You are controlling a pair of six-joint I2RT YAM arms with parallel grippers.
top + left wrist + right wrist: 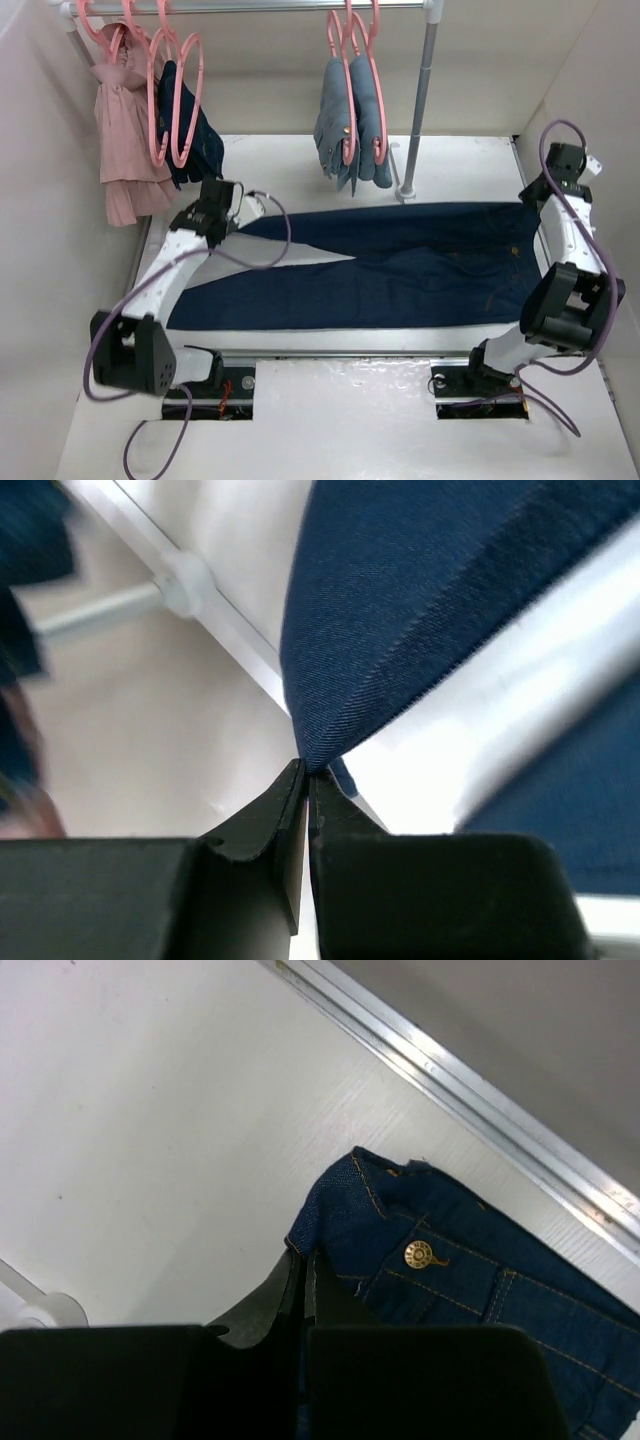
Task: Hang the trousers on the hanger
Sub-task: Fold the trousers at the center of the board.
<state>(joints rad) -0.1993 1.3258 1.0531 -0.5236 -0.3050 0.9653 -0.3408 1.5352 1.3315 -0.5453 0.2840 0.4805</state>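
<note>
The dark navy trousers (pixel 400 265) are held stretched over the table, waist to the right and legs to the left. My left gripper (pixel 243 211) is shut on the hem end of the far leg; in the left wrist view the cloth (pixel 430 600) is pinched between its tips (pixel 306 770). My right gripper (pixel 533 203) is shut on the far corner of the waistband, with its tips (pixel 302 1255) on the denim (pixel 450 1260) beside a brass button (pixel 419 1254). Pink hangers (pixel 175 95) hang on the rail at the back left.
A rail on a metal pole (pixel 420 100) crosses the back. Light blue jeans (pixel 350 120), a pink garment (pixel 125 130) and a small dark navy garment (pixel 200 135) hang on it from pink hangers. White walls close in both sides.
</note>
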